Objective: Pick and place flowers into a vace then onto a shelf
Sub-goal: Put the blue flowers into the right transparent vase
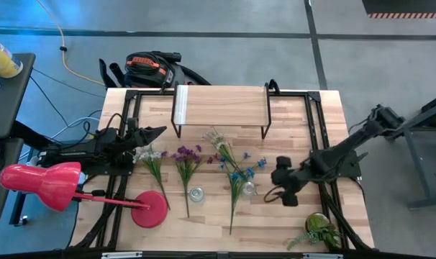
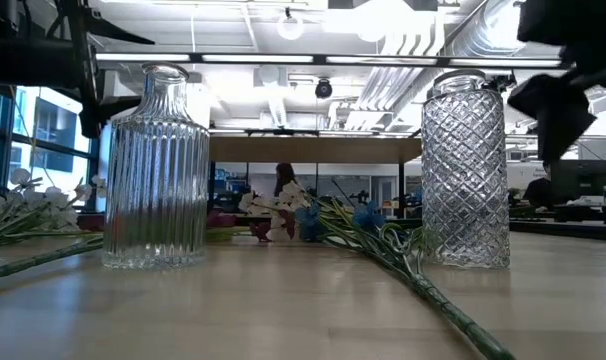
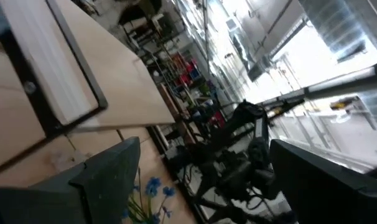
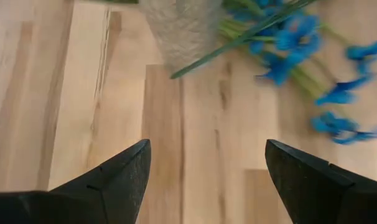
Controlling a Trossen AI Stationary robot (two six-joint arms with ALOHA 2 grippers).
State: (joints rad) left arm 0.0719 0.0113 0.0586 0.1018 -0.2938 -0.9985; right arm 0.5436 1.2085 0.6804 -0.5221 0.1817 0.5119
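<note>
Nothing has been placed yet, apparently: the thin green artificial stems with blue, purple and white blossoms point(image 1: 236, 176) are all lying flat on the butcher-block surface point(image 1: 297, 219), beside two empty clear glass vases point(image 1: 196, 193). The low light-wood shelf on black legs point(image 1: 221, 106) is bare. The right pincer point(image 4: 204, 180) hovers wide open, empty, near the diamond-cut vase point(image 2: 466, 170). The left pincer point(image 1: 152, 134), gaping and empty, waits by the white blossoms.

Red desk lamp point(image 1: 42, 185) front-left; potted green plant point(image 1: 318, 227) front-right; vacuum point(image 1: 147, 70) behind table.
</note>
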